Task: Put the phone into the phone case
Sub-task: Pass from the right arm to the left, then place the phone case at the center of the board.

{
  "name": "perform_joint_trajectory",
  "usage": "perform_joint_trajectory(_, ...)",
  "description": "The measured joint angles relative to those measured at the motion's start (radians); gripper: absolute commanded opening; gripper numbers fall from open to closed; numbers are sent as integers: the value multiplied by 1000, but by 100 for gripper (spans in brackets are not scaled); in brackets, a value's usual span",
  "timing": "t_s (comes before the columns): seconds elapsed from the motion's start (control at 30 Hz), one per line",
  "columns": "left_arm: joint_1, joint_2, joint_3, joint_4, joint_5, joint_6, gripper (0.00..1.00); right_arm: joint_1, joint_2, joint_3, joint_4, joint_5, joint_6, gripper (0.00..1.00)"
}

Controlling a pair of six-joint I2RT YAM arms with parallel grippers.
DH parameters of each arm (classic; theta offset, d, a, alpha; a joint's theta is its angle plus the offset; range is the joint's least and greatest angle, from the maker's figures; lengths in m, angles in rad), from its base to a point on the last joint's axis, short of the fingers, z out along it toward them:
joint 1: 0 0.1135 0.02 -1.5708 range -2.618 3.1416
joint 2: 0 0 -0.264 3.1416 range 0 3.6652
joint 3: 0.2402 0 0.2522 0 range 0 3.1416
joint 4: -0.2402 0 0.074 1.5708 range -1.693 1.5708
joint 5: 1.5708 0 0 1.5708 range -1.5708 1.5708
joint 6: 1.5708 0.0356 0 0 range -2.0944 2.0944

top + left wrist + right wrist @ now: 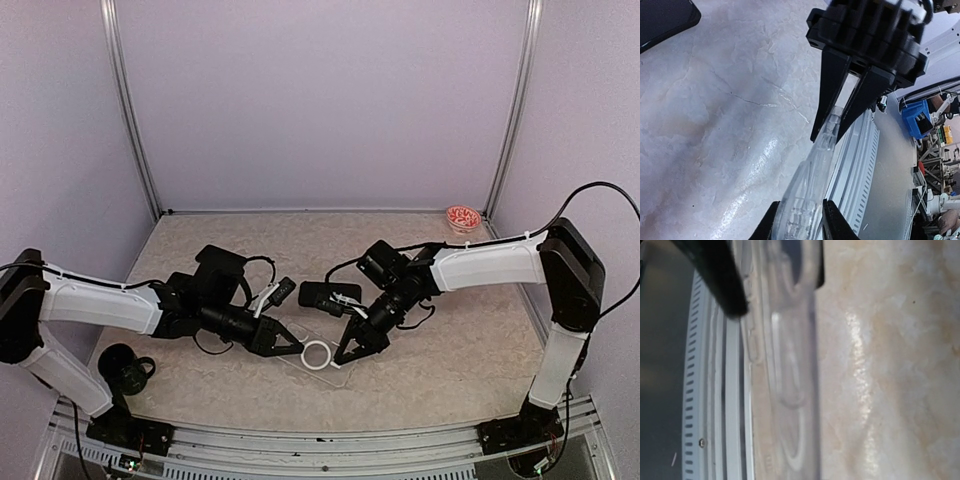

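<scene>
The clear phone case, with a white ring on it, is held just above the table near the front edge. My left gripper is closing on its left end, seen edge-on in the left wrist view. My right gripper pinches the right end of the case; its black fingers close on it there. In the right wrist view the case fills the middle and one of my own fingertips shows at the top left. The black phone lies on the table behind the case, also top left in the left wrist view.
A black mug stands at the front left by the left arm. A small red-dotted dish sits at the back right corner. The table's slotted metal front rail runs just beside the case, also in the right wrist view.
</scene>
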Motion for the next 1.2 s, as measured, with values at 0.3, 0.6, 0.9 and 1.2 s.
perform_joint_trajectory(0.3, -4, 18, 5, -8, -2, 6, 7, 5, 3, 5, -17, 18, -5, 8)
perform_joint_trajectory(0.6, -8, 21, 8, 15, -5, -11, 0, 5, 2, 8, -19, 55, -7, 98)
perform_joint_trajectory(0.9, -8, 18, -25, 111, -46, -80, 0, -40, -77, 8, 44, 153, 51, 99)
perform_joint_trajectory(1.2, -6, 76, -72, 215, -108, -212, 0, -125, -115, 3, 96, 300, 163, 99)
